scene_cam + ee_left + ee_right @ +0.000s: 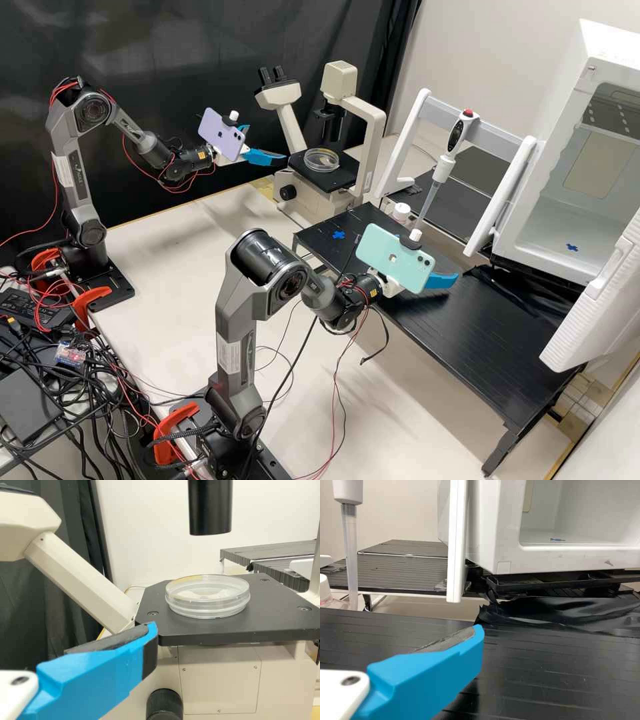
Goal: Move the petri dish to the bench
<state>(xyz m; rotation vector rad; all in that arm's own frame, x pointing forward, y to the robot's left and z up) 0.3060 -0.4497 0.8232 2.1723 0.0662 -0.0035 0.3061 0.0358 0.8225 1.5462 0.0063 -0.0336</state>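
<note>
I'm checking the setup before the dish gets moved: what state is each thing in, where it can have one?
Petri dish: upright, flat on the microscope stage
White cabinet: door open
Pipette controller: on its stand, pipette pointing down
Bottle: capped
Left gripper: open, empty
Right gripper: open, empty

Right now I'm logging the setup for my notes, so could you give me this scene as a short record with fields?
target: clear petri dish
dish place: on the microscope's black stage
destination: black bench
transfer: not yet made
left pincer: open, near the stage, holding nothing
right pincer: above the bench
bench marker: blue cross
</note>
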